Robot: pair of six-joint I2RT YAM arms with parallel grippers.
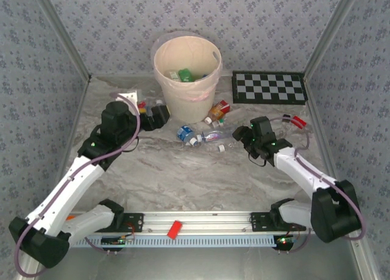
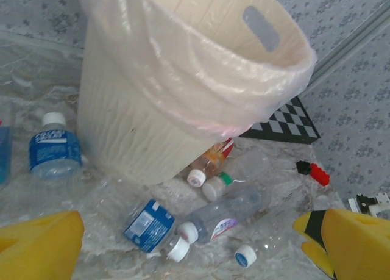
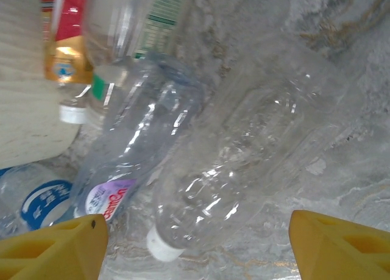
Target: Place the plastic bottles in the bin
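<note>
The left arm stretches forward from its base with a bend at the elbow. The left gripper points ahead, its yellow fingers wide apart. The right arm bends in toward the middle. The right gripper sits low, and its yellow fingers are apart too, not pinching anything.

The bin is pale peach-cream, and its clear liner shows a pink band. Inside it lies a green bottle. The table is marbled in grey and beige. On it, one clear bottle has a blue label and a white cap. A second clear bottle carries a purple and white label, and a third bottle a red and gold one. The checkerboard is black and white. The walls are grey-blue with small flowers.
</note>
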